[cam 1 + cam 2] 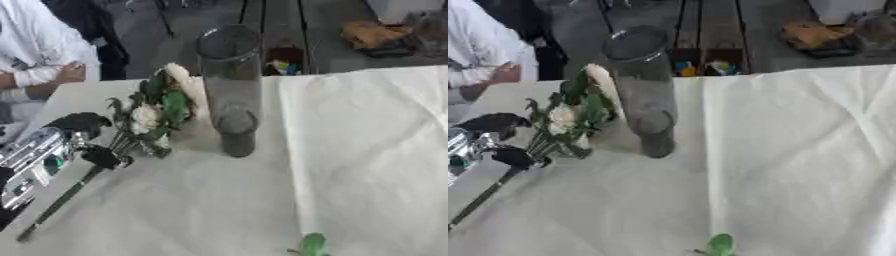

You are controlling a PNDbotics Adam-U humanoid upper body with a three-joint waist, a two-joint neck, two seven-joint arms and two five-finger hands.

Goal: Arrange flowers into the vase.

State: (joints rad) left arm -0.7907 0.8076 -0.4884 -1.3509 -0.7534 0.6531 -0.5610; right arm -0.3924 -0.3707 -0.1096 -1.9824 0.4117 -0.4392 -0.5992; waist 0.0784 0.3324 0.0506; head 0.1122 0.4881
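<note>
A tall clear glass vase (231, 85) stands upright on the white tablecloth (350, 150), left of centre. Just left of it is a bunch of white flowers with green leaves (157, 107), tilted with the blooms up near the vase's side. My left hand (83, 140) comes in from the left edge, its dark fingers spread open at the stems below the leaves. A long dark stem (61, 200) runs down from the hand toward the lower left. My right hand shows in neither view.
A green leaf (311, 245) lies at the bottom edge of the cloth. A person in white sits at the far left (35, 45), beyond the table's corner. Benches and a brown bag (376, 32) lie on the floor behind.
</note>
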